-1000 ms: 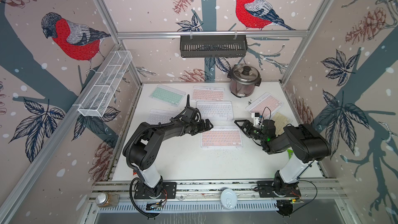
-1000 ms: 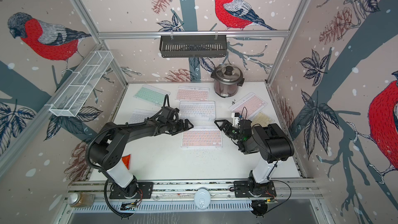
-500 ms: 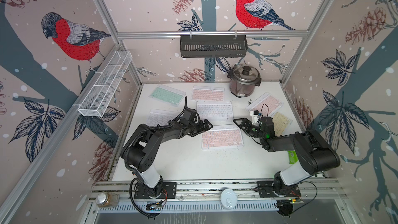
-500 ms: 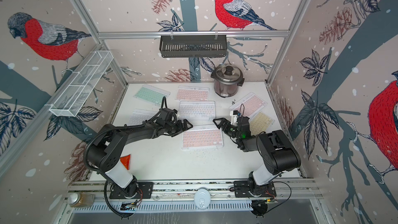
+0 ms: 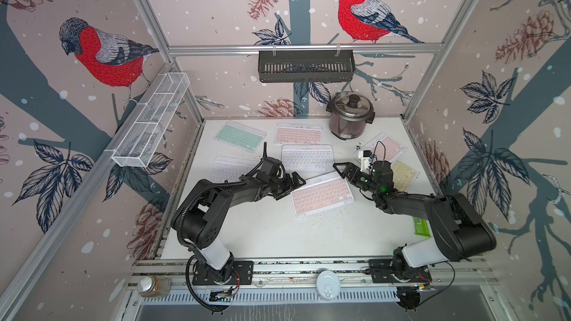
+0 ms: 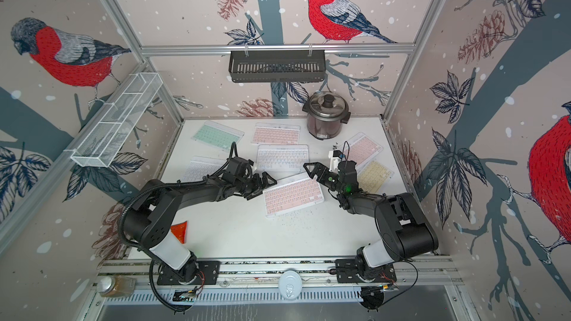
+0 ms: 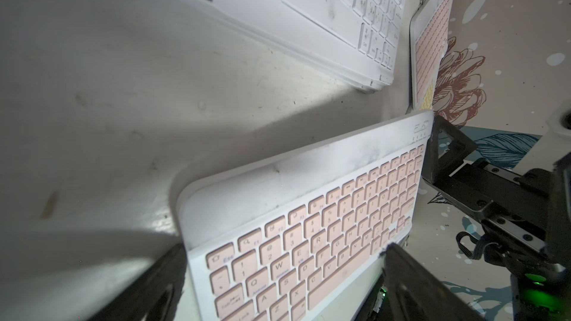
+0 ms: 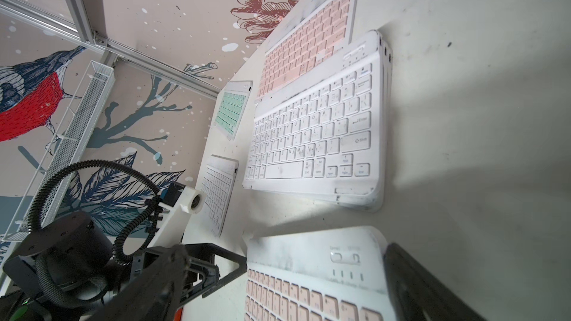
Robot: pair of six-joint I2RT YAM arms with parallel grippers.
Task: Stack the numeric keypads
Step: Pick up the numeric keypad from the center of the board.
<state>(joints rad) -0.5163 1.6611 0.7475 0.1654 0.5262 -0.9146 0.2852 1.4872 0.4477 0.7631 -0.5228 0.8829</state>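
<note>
— What is the biggest thing by the fingers?

— The white table, under both pairs. Then the rice cooker, lid on, well beyond the tips of the right gripper.

— And the things to be stacked?

— The pink keypad is skewed, its right end raised off the table, between the two pairs of fingers. Just past both sets of fingertips sits the white pile; the right wrist view shows several keypad edges one above another there.

— What about the left gripper?

— Its fingers are parted and straddle one end corner of the pink keypad, with nothing clamped.

— And the right?

— It is spread wide and released. One finger touches the pink keypad's opposite end, at the far corner.

— Where are the other keypads?

— The mint keypad and the second pink keypad lie farther out, beyond the pile. The lone white keypad lies behind the left fingers, partly under that wrist. The third pink keypad and the yellow keypad lie behind the right fingers, beside that wrist.

— What is smallest?

— The green packet, well behind the right fingers by the elbow. In a top view the red packet lies well behind the left fingers, near that arm's base.
</note>
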